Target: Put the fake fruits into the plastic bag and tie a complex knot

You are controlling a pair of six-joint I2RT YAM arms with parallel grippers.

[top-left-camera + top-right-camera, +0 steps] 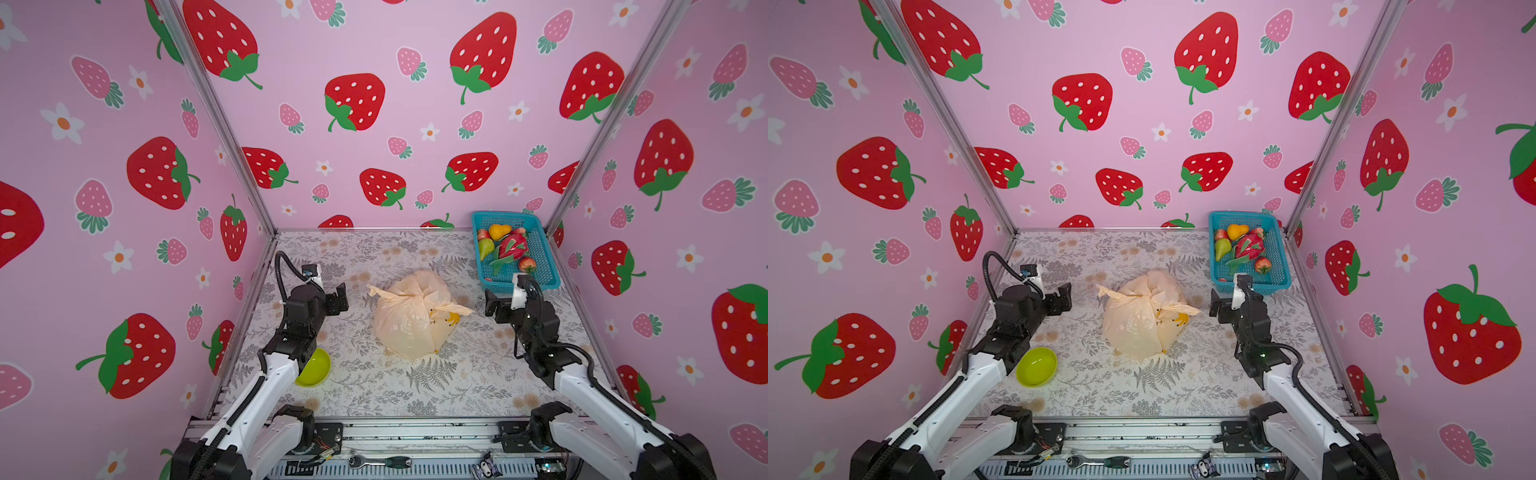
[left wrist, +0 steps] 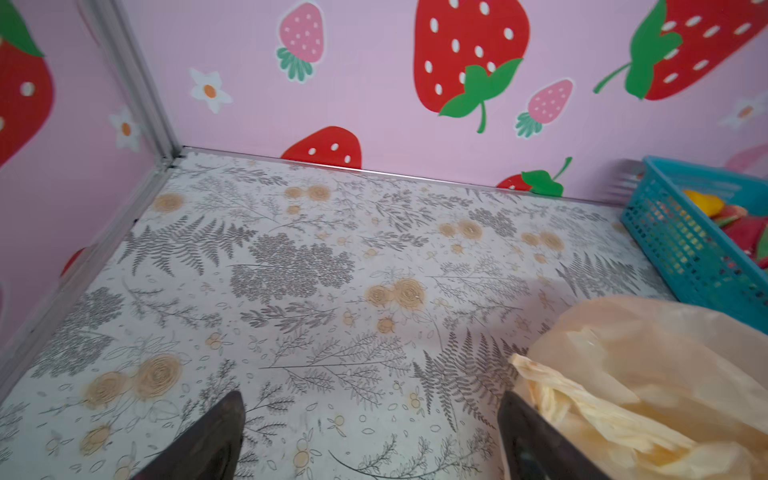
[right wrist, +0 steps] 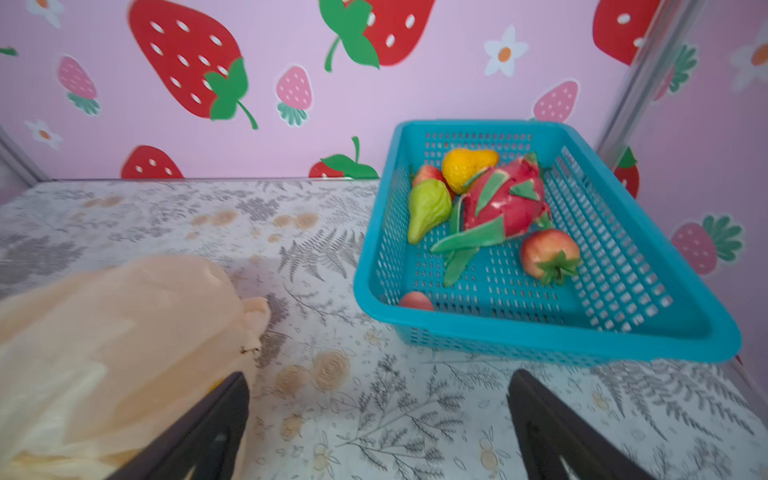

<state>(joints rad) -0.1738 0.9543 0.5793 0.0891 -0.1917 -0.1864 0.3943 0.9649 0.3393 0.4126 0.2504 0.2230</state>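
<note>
The plastic bag sits bunched in the middle of the table, its top gathered into a knot with a twisted handle end sticking out on each side. A yellow banana shape shows at its right; print or fruit, I cannot tell. Fake fruits lie in the teal basket: an orange pear, a green pear, a dragon fruit and red apples. My left gripper is open just left of the bag. My right gripper is open just right of it. Both are empty.
The teal basket stands in the far right corner against the walls. A lime-green bowl lies at the front left, partly under my left arm. A ratchet wrench rests on the front rail.
</note>
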